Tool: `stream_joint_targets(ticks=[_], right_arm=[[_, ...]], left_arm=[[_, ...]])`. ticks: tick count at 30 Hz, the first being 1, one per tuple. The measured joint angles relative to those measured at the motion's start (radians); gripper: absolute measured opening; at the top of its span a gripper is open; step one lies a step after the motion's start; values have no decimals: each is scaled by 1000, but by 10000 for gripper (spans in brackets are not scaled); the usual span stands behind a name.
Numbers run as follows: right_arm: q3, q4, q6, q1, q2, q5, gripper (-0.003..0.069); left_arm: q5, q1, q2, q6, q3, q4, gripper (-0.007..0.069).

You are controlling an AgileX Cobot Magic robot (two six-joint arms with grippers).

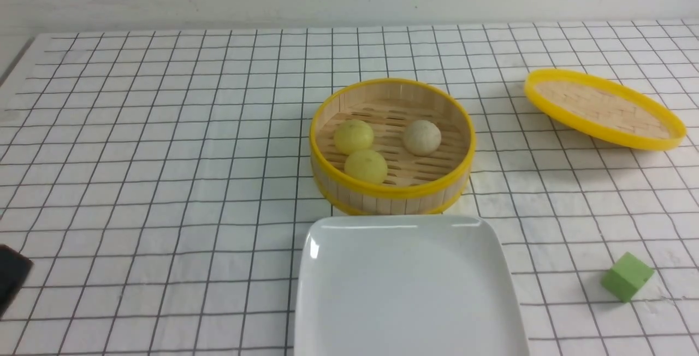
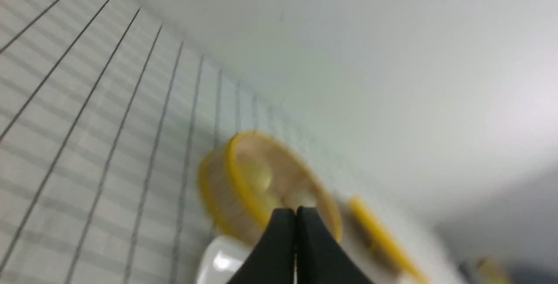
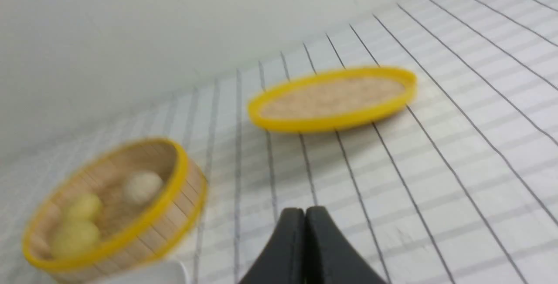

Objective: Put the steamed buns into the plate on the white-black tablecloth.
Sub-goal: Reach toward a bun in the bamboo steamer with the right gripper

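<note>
Both claws, left (image 2: 297,218) and right (image 3: 305,218), closed to thin seam, gripping nothing. Three round steamed buns, two yellow (image 1: 366,167), one off-white (image 1: 421,137), sit inside bamboo steamer (image 1: 390,192), ahead of both claws, inward from each. Yellow pair lies toward left claw's side, off-white toward right's. Round domes show no long axis. White plate (image 1: 407,290) waits on desk, nearer claws than steamer.

The plate (image 1: 409,290) lies before the basket (image 1: 390,189), which holds three buns (image 1: 366,167).
</note>
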Motion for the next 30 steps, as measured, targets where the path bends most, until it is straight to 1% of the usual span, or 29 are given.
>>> stream_joint_targets(ticks=[1,2,3,4,5,7,8,9,10,11,12,14,15,16,17,18,19,20,25,26,28,29,30], right_arm=[[-45,10,-9,0,60,58,-13],[-104,42,-25,0,152,164,-13],[-145,74,-55,0,229,234,-13],[-178,123,-104,0,303,284,-13],[-209,211,-207,0,389,321,-10],[-231,285,-296,0,471,328,-6],[-260,398,-433,0,549,324,5],[-269,414,-453,1,575,323,10],[-310,536,-610,13,677,318,36],[-336,600,-694,27,726,314,64],[-380,660,-775,62,798,308,108],[-447,697,-839,113,888,297,174],[-501,695,-854,144,950,289,225],[-510,693,-854,155,960,285,232],[-557,675,-849,183,1008,272,271],[-604,642,-825,209,1055,257,304],[-673,579,-768,241,1119,239,339],[-735,514,-712,278,1175,222,358],[-1001,226,-533,412,1419,218,382],[-1001,216,-528,417,1430,218,383],[-1135,93,-455,463,1574,216,383],[-1145,85,-449,463,1585,216,383],[-1213,36,-414,476,1661,213,383]], left_arm=[[82,0,42,13,-23,12,5],[198,0,131,24,-60,34,2],[279,0,207,29,-84,49,2],[329,0,267,32,-103,59,2],[388,0,364,44,-125,71,2],[411,0,439,70,-139,77,2],[417,0,516,113,-160,80,2],[417,0,526,120,-160,80,2],[417,0,591,161,-179,79,2],[417,0,631,180,-192,77,4],[416,0,670,208,-207,72,9],[412,0,713,228,-224,64,20],[408,0,728,234,-229,61,28],[408,0,730,235,-230,61,28],[404,0,738,237,-233,61,38],[399,0,743,239,-233,61,49],[396,0,745,239,-233,61,66],[396,0,745,240,-233,63,83],[394,0,745,242,-233,88,157],[393,0,745,242,-233,88,160],[393,0,745,242,-233,88,194],[393,0,745,242,-233,88,200],[392,0,745,242,-233,88,217]])
